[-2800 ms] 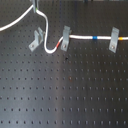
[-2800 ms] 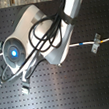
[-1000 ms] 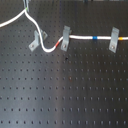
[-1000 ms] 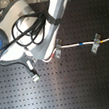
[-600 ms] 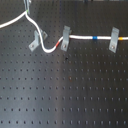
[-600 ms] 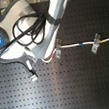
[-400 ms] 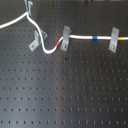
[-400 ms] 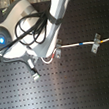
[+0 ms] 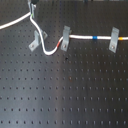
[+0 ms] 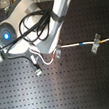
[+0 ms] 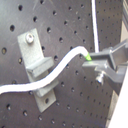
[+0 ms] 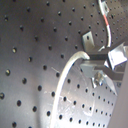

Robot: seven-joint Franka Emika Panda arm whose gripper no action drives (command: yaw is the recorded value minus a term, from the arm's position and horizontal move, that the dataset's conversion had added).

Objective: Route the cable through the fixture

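While my gripper (image 11: 92,61) pinches the cable (image 11: 50,77), jaws closed on it just beside the fixture (image 11: 37,65), I judge the cord light, limp, springy; hold close to the prongs to steer it

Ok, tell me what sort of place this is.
Most likely a lab test bench. The work surface is a black perforated breadboard with a regular grid of holes, small grey metal clips are bolted to it, and a robot arm's gripper holds a white cable over it.
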